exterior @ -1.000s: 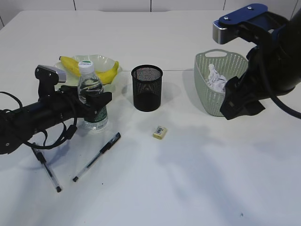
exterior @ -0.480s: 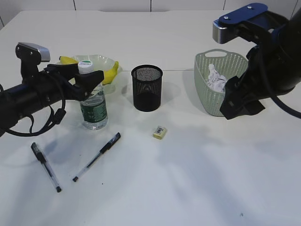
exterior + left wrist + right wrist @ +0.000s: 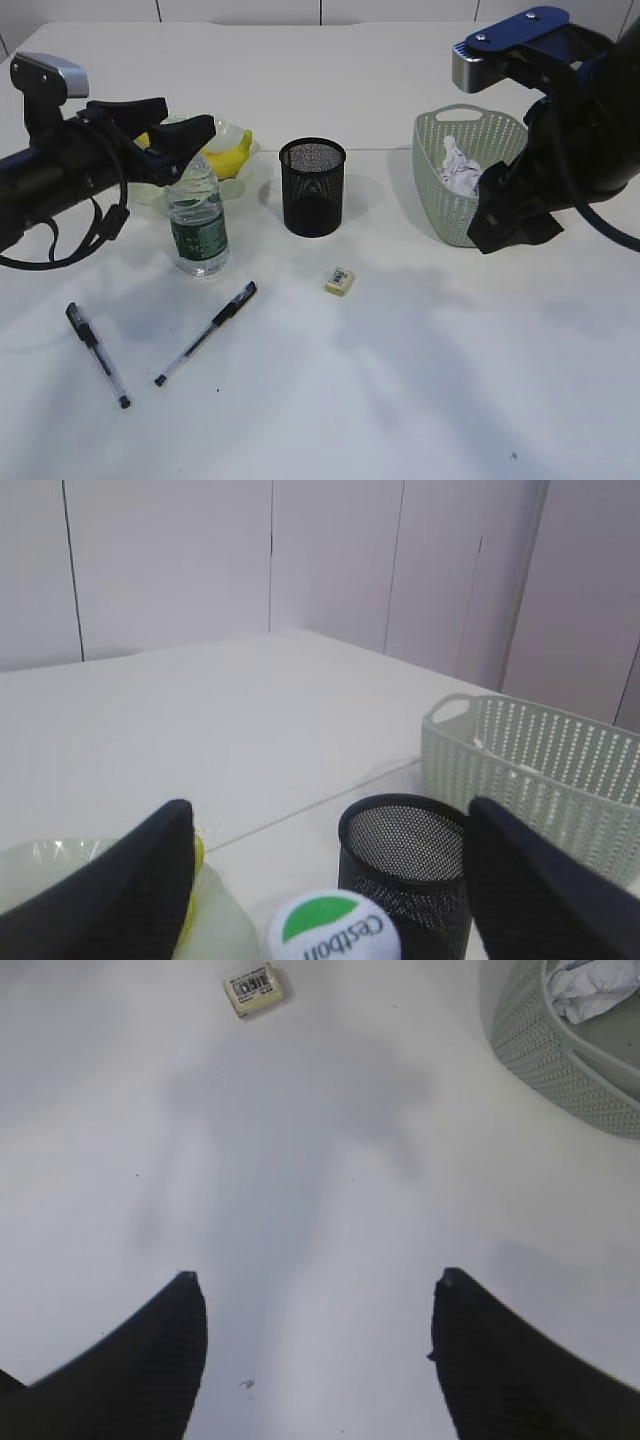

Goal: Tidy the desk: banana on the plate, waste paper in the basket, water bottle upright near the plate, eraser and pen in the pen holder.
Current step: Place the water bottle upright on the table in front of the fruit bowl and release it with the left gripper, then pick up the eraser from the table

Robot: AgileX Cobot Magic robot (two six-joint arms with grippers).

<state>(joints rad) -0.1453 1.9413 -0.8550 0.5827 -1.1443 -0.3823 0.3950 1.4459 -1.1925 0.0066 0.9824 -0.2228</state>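
Observation:
The water bottle (image 3: 198, 222) stands upright on the desk (image 3: 400, 380), just in front of the plate (image 3: 230, 130) that holds the banana (image 3: 233, 156). My left gripper (image 3: 190, 118) hovers open above the bottle's white cap (image 3: 335, 935), holding nothing. The black mesh pen holder (image 3: 312, 186) stands to the right, with the eraser (image 3: 340, 281) lying in front of it. Two pens (image 3: 205, 333) (image 3: 97, 353) lie at the front left. The waste paper (image 3: 460, 170) sits in the basket (image 3: 445, 215). My right gripper (image 3: 318, 1278) is open over bare desk, with the eraser (image 3: 257, 988) ahead of it.
The right arm's bulk stands beside and partly in front of the basket's right side. In the left wrist view the pen holder (image 3: 410, 865) and the basket (image 3: 540, 770) lie beyond the bottle cap. White desk stretches across the front right.
My left gripper has risen up and to the left, leaving the bottle standing. The right arm has not moved.

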